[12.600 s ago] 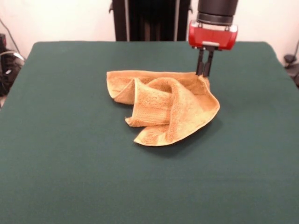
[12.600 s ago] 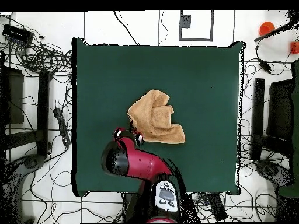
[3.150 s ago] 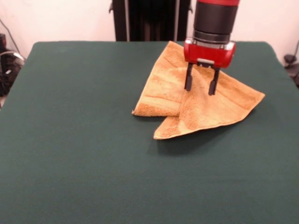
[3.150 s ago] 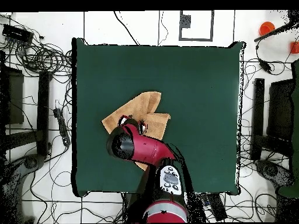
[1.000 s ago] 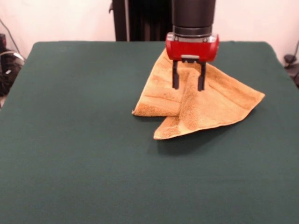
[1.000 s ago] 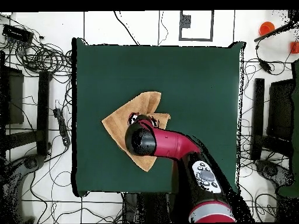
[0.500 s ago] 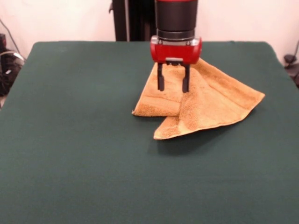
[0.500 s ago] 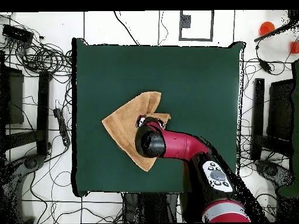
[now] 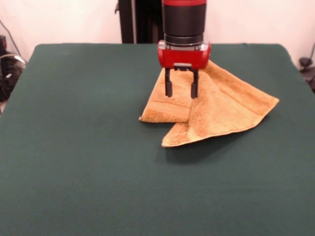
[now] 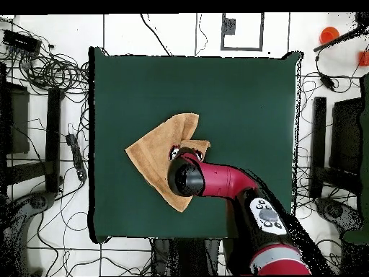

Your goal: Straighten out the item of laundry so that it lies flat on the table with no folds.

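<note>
arm (image 9: pixel 183 24) edged left in front view | fingers (image 9: pixel 169 88) spread, empty | towel (image 9: pixel 221 105) folded | green table (image 9: pixel 74 147)

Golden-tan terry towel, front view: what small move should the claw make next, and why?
Probably lower straight down and close on the upper layer. The golden-tan terry towel lies folded over itself on the dark green felt table, and the open claw hangs just above the folded part, holding nothing.
</note>
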Robot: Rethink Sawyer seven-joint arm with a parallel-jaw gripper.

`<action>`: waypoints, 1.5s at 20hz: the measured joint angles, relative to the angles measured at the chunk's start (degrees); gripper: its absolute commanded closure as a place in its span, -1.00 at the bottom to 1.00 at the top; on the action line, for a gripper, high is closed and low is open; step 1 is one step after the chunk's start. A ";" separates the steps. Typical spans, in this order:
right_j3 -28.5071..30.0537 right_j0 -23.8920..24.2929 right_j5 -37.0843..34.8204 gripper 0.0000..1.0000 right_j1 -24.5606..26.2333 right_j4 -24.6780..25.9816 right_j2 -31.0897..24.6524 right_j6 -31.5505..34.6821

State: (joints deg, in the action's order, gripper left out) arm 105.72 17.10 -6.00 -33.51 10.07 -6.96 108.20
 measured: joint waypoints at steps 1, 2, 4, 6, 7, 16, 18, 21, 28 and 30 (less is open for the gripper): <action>0.00 0.00 0.00 -1.00 0.00 0.00 -0.01 0.00; 0.00 0.00 0.00 -1.00 0.01 0.00 0.00 0.00; 0.00 0.02 0.00 -1.00 0.00 0.00 -0.02 0.00; 0.00 0.11 0.00 -1.00 0.00 0.00 -0.04 0.00; -0.01 0.21 0.00 -1.00 0.00 0.00 -0.05 0.00; -0.20 2.30 0.00 -1.00 0.00 0.96 -0.87 0.00; -0.32 3.03 0.00 -1.00 0.01 1.44 -1.20 0.00; -0.54 3.79 0.00 -1.00 0.01 1.95 -1.31 0.00; -1.05 4.68 0.00 -1.00 0.09 3.10 -1.42 0.00; -1.27 4.95 0.00 -1.00 0.15 3.81 -1.51 0.00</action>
State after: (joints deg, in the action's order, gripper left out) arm 104.45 22.05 -6.00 -33.35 13.87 -8.47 108.20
